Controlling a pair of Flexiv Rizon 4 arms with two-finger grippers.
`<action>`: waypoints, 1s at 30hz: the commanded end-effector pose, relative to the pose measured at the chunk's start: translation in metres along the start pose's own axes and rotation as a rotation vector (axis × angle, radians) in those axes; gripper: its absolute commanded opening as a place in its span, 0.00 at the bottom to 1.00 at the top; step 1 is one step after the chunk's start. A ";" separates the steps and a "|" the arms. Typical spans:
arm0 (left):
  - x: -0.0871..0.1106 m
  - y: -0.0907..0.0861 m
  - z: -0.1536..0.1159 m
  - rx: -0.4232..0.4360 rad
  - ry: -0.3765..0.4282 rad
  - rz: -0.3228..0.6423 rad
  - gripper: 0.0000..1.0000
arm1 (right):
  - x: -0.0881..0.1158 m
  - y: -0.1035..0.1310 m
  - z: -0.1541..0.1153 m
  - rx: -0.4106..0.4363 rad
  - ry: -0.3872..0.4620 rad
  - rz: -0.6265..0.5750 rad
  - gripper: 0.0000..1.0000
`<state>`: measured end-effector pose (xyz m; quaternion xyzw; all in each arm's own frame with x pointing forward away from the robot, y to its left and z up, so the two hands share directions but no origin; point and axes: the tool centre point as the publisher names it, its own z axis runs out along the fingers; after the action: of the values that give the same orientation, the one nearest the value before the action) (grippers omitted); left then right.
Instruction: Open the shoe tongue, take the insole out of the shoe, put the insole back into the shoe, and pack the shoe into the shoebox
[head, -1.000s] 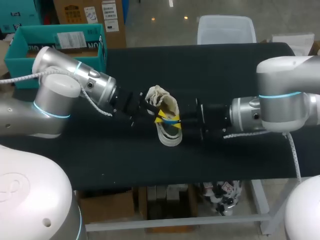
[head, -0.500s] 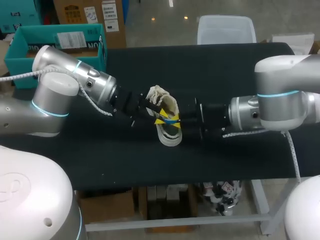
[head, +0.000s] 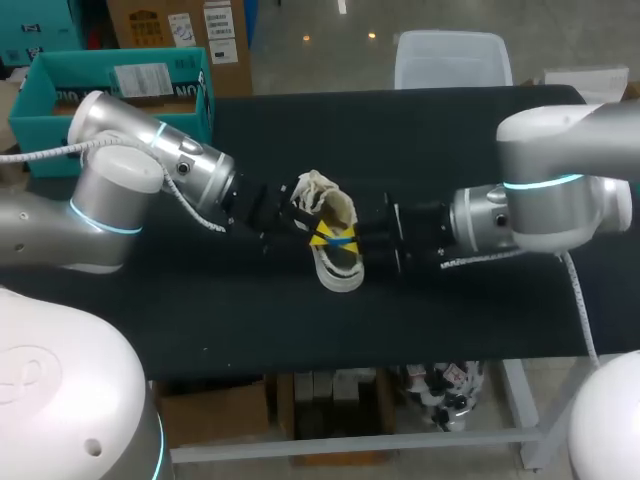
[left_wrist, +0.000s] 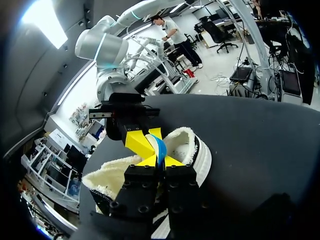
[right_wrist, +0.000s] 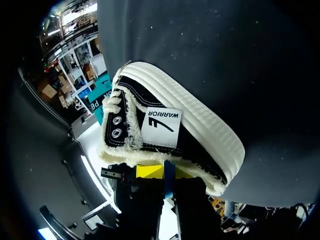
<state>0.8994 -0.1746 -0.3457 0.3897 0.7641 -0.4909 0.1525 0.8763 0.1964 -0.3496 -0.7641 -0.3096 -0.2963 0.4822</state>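
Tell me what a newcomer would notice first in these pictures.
First comes the black shoe with its fleecy cream lining, lying in the middle of the dark table. The left gripper and right gripper meet at its opening, each pinching the same thin blue strip, probably the insole, between yellow tips. The teal shoebox sits at the table's far left corner.

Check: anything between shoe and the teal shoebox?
Only my left arm, lying across the line from shoe to shoebox; table between shows nothing else. Left gripper and right gripper both pinch a blue strip there.
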 end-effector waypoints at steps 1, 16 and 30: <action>-0.001 0.003 0.005 0.011 0.000 0.001 0.00 | 0.004 -0.003 0.001 -0.005 -0.005 -0.004 0.00; 0.000 -0.002 0.004 0.013 -0.006 0.010 0.00 | 0.000 -0.020 -0.013 -0.062 -0.033 -0.027 0.00; -0.003 -0.024 -0.013 0.021 0.020 0.028 1.00 | -0.006 -0.013 -0.009 -0.088 -0.082 -0.021 0.00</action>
<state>0.8887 -0.1753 -0.3306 0.4072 0.7528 -0.4957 0.1473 0.8607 0.1898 -0.3436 -0.7902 -0.3227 -0.2863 0.4353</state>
